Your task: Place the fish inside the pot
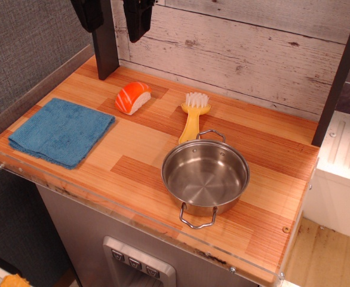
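The fish point(132, 97), a small orange nigiri with white stripes on a white base, lies on the wooden tabletop near the back, left of centre. The pot point(205, 174), a shallow shiny steel pot with two wire loop handles, stands empty at the front right. My gripper point(114, 18) hangs at the top edge of the view, above and behind the fish. Its two dark fingers stand apart with nothing between them. It is well clear of both the fish and the pot.
A yellow-handled brush point(194, 116) with white bristles lies between the fish and the pot, its handle end touching the pot's rim. A folded blue cloth point(61, 131) lies at the left. A dark post point(105, 45) stands at the back left, another post point(340, 78) at the right.
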Robot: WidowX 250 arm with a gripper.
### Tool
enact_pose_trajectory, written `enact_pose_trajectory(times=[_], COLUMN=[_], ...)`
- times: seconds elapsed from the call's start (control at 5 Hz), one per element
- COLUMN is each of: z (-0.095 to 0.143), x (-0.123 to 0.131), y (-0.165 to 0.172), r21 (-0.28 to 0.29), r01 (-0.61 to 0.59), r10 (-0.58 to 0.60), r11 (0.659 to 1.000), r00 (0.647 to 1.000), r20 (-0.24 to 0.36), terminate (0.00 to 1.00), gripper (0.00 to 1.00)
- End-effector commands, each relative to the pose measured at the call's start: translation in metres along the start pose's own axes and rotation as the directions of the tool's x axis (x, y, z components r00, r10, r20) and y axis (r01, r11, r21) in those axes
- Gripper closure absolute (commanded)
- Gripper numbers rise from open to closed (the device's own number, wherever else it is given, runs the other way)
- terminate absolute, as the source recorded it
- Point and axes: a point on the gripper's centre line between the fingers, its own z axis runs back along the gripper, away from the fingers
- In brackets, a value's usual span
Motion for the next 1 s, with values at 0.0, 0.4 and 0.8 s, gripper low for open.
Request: enact_pose_trajectory(times=[0.0,0.4,0.8], z=[0.000,-0.032,-0.103], x=[0.000,0.043,0.078], y=[0.000,0.020,0.037], r21=[0.000,-0.016,0.026], r01=[0.000,-0.002,-0.047], r10=[0.000,0.003,0.046], r11=[1.000,1.000,0.999], r00=[1.000,1.000,0.998], r20=[0.000,0.025,0.041], terminate=[0.00,0.00,0.00], gripper=[0.00,0.00,0.00])
